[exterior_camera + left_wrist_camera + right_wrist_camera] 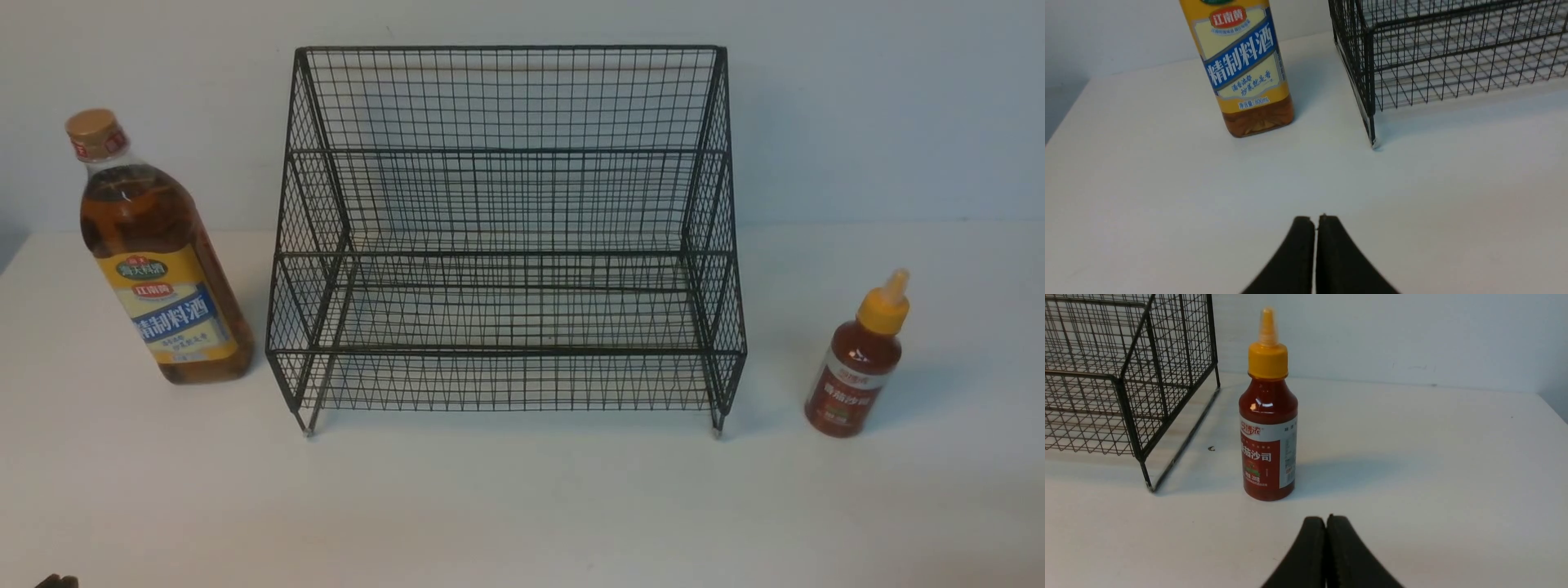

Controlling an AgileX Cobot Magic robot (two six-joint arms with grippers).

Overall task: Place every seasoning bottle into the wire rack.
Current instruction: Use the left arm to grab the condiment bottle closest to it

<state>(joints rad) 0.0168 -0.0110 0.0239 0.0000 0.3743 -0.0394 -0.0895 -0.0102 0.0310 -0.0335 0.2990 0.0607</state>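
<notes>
A black wire rack (pixel 506 237) with two stepped tiers stands in the middle of the white table, with nothing in it. Left of it stands a tall bottle of amber liquid (pixel 159 253) with a tan cap and a yellow-and-blue label. Right of the rack stands a small red sauce bottle (pixel 857 363) with a yellow nozzle cap. My left gripper (pixel 1315 218) is shut and holds nothing, well short of the tall bottle (pixel 1245 65). Some way short of the red bottle (pixel 1268 428), my right gripper (pixel 1326 518) is shut on nothing.
The white table (pixel 522 506) runs back to a pale wall. The rack's corner foot (pixel 1373 141) stands close beside the tall bottle. The rack's other front corner (pixel 1147 473) is near the red bottle. A dark bit of my left arm (pixel 55 581) shows at the bottom left.
</notes>
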